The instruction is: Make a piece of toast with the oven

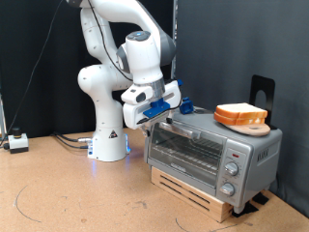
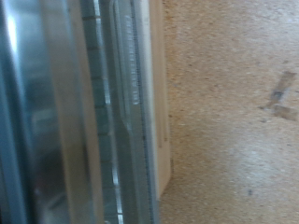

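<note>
Hand [image 1: 166,113] at oven [image 1: 214,155] top-left corner, grip state unclear; toast [image 1: 240,115] well right.

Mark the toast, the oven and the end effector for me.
toast [image 1: 238,114], exterior view, top face of the upper slice.
oven [image 1: 253,153], exterior view, right knob panel.
end effector [image 1: 181,107], exterior view, fingertips at oven's top edge.

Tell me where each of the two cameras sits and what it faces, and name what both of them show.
Exterior view: off the arm, facing the white arm, its gripper at the top corner of the oven on the exterior view's left, and the two slices of toast on the round wooden board on top of the oven.
Wrist view: on the hand, close against the oven's metal edge with the brown table beyond; no fingers show.
Shared: the oven and the table.
</note>
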Motion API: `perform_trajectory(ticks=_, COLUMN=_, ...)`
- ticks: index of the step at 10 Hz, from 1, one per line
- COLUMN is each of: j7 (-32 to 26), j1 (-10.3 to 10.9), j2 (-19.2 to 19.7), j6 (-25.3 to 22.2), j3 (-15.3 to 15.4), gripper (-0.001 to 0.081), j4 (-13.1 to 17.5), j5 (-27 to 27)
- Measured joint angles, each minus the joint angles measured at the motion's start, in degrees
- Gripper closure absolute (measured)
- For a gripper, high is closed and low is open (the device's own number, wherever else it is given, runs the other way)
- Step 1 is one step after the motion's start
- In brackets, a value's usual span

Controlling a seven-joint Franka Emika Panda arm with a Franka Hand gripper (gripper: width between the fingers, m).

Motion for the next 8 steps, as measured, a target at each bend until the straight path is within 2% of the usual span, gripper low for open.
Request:
perform_trajectory(ticks=4, j7=0.3, j1=-4.5, j2=4.5, j6=3.5, j3=-0.6, gripper=-0.0003, j4=1.5, j5=-4.5)
perform_trajectory(ticks=8, j7=1.2, j1=-7.2, j2=13.5, j6=8.0, j3=-0.9, gripper=-0.0003, j4=3.6, j5=-5.8)
